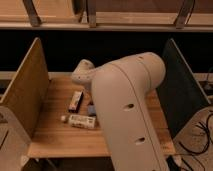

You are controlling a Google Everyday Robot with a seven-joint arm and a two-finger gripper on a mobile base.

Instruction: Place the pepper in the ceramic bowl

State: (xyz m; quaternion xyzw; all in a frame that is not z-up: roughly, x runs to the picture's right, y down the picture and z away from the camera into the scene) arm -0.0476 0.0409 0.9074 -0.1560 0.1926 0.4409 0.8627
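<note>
My large white arm fills the middle of the camera view and reaches up-left over the wooden table. Its rounded end link sits above the back of the table. The gripper is hidden behind the arm and does not show. A small blue-grey patch, which seems to be the edge of the ceramic bowl, peeks out beside the arm, between the carton and the bottle. The pepper is hidden or out of view.
A white printed carton and a white capped bottle lie on the table: one pointing back, one lying across near the front left. A wooden side panel walls the left, and a dark panel walls the right. Cables lie on the floor at right.
</note>
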